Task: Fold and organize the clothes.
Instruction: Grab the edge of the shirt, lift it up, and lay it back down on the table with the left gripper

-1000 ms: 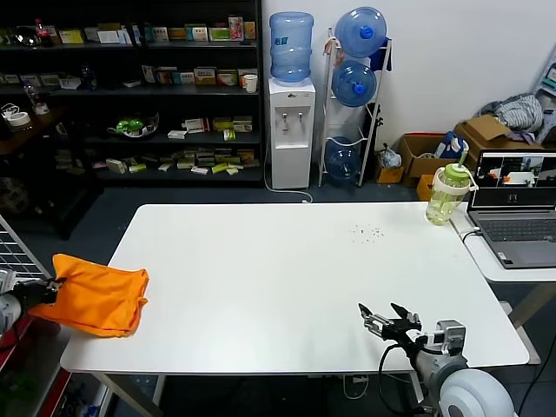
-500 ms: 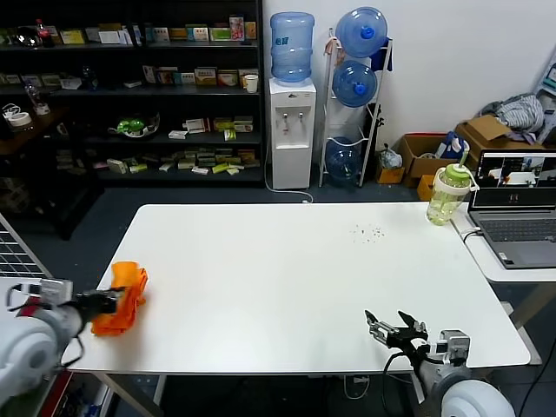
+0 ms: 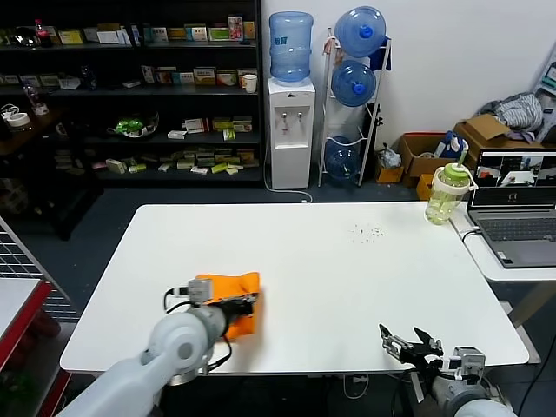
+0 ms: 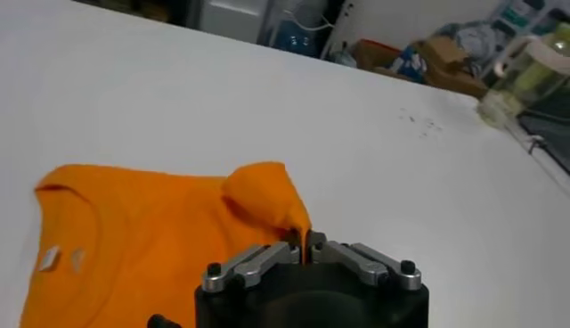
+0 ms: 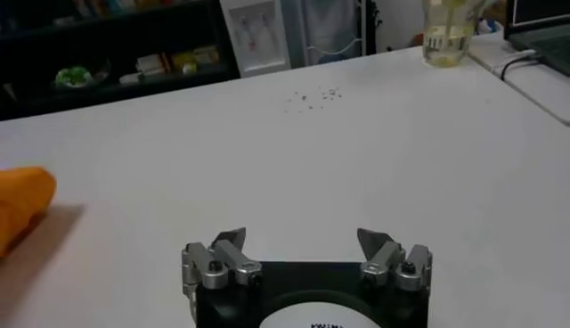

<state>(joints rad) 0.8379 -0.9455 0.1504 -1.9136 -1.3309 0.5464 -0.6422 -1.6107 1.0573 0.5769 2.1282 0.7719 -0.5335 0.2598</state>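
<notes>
The orange T-shirt (image 3: 233,300) lies bunched on the white table (image 3: 330,261) near its front left. My left gripper (image 3: 245,301) is shut on a fold of it; in the left wrist view the jaws (image 4: 305,248) pinch a raised peak of the orange T-shirt (image 4: 151,232), whose neck label shows. My right gripper (image 3: 408,340) is open and empty at the table's front right edge, and in its wrist view (image 5: 303,241) the T-shirt (image 5: 22,200) shows at the left edge.
A green-lidded bottle (image 3: 446,193) stands at the table's far right corner. A laptop (image 3: 517,208) sits on a side table to the right. Small crumbs (image 3: 369,231) dot the far table. Shelves and water bottles stand behind.
My left gripper has dragged the T-shirt from the table's left edge rightward toward the front middle. The right gripper has drawn back a little toward the front edge.
</notes>
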